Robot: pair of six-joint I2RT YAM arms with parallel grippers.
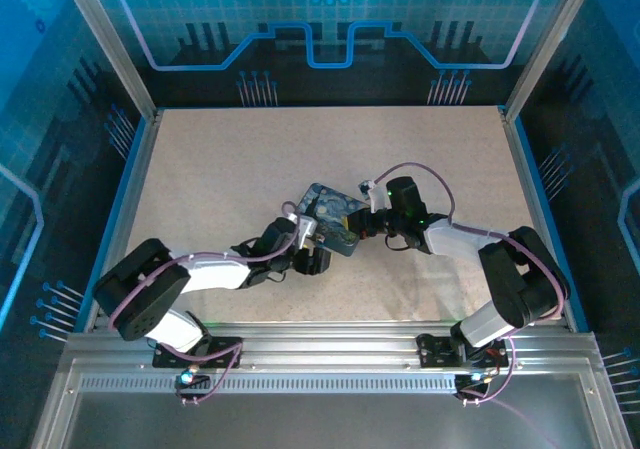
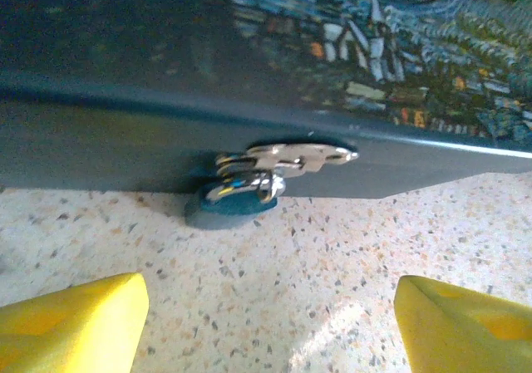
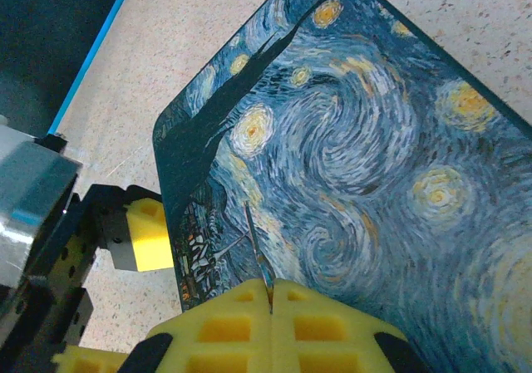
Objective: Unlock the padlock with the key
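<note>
We see the tin box (image 1: 333,217) mid-table (image 1: 230,159), a bit twd the near edge. The padlock (image 2: 253,180) hangs low on the tin's side wall, close to the table surface. The left gripper (image 2: 266,327) faces it w/ fingers (image 2: 75,323) apart. The right gripper (image 3: 272,294) is pinched on the key (image 3: 256,248), above the tin's top.

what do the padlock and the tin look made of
The padlock: likely polished metal, judging by bright glints on its silvery loop; the body looks teal, maybe painted. The tin: probably thin sheet metal, with a crisp edge and a glossy printed swirl finish.
</note>
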